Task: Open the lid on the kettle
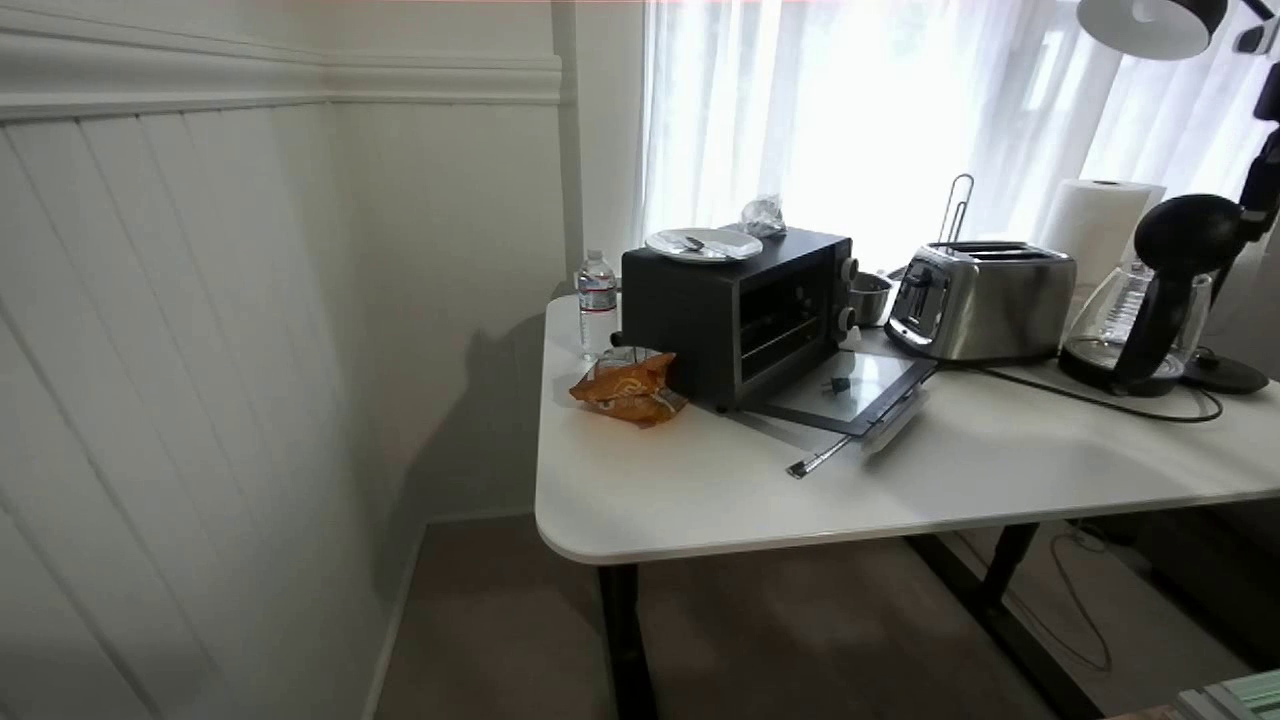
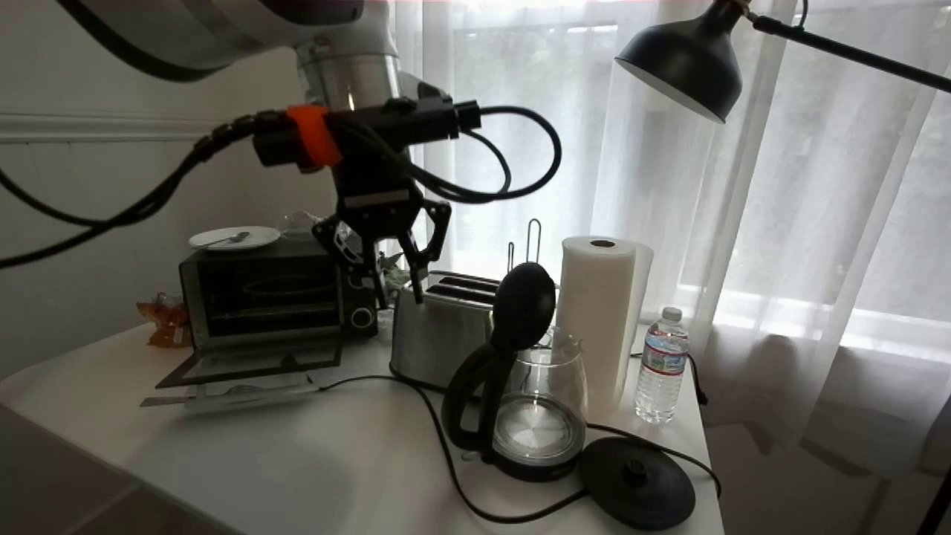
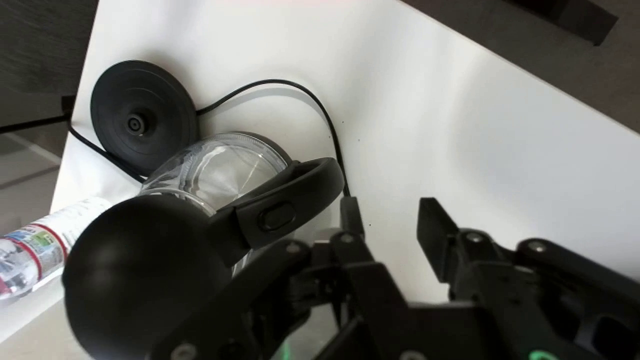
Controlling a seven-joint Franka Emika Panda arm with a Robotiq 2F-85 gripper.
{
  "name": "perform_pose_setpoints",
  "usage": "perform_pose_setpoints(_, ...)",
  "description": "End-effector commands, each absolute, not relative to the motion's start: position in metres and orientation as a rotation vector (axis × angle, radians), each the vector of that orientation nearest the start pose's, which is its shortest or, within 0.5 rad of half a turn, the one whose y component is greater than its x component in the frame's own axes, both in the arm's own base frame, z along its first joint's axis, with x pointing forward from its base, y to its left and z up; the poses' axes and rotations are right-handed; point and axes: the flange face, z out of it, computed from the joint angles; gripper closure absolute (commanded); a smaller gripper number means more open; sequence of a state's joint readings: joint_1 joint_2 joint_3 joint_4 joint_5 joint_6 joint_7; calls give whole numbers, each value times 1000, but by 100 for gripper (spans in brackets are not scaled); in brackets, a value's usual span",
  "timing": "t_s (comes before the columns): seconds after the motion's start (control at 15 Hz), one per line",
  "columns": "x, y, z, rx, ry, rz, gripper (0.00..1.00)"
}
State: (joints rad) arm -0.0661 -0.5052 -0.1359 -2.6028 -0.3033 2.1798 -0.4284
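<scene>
The kettle has a clear glass body with a steel bottom and a black handle. It stands on the table in both exterior views [image 1: 1105, 335] [image 2: 546, 420] and in the wrist view [image 3: 225, 172]. Its round black lid is raised and stands steeply up above the handle side, in both exterior views [image 1: 1188, 235] [image 2: 524, 305] and in the wrist view [image 3: 140, 275]. The round black base [image 2: 637, 483] lies beside the kettle. My gripper [image 2: 400, 301] is open and empty, above table height and apart from the kettle. In the wrist view its fingers [image 3: 392, 220] are right of the handle.
A silver toaster [image 2: 438, 338], a white paper-towel roll [image 2: 594, 319] and a water bottle [image 2: 663, 371] stand near the kettle. A black toaster oven [image 1: 690, 320] has its door down. The kettle cord [image 2: 446, 446] loops over the table. A lamp [image 2: 687, 67] hangs above.
</scene>
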Motion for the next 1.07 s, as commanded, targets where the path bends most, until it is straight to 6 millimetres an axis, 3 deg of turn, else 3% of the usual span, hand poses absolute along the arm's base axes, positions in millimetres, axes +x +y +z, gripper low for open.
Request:
perform_pose_setpoints(0.0, 368, -86, 475, -3253, -562, -72, 32)
perform_pose_setpoints(0.27, 363, -85, 506, -3259, -410, -114, 4)
perform_pose_setpoints(0.33, 362, -85, 512, -3258, -379, -115, 1)
perform_pose_setpoints(0.6, 359, -80, 520, -3268, -278, -43, 0)
perform_pose_setpoints(0.67, 363, -86, 512, -3286, -336, -69, 0)
perform_pose_setpoints(1.0, 362, -83, 514, -3289, -303, -46, 0)
